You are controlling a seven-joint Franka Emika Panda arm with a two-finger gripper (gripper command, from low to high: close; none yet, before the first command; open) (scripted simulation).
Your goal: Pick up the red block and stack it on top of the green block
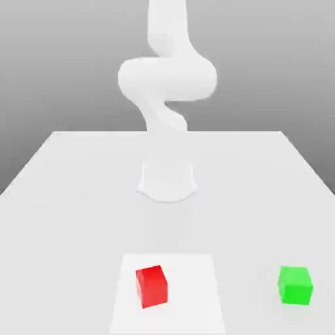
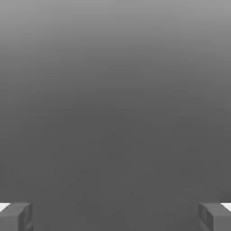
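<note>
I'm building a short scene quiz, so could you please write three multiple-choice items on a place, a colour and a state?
1. Where is the red block?
A. On the white patch
B. On the green block
2. What colour is the block nearest the exterior view's right edge?
A. Red
B. Green
3. How do the gripper's fingers stand?
A. Shut
B. Open

Key:
1 A: it sits within the patch's outline.
2 B: the rightmost block is green.
3 B: a wide gap separates the fingers.

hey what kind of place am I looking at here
Most likely a simulated robotics test scene: a white robot arm on a plain pale surface, a red block and a green block, with only blank grey behind.
</note>
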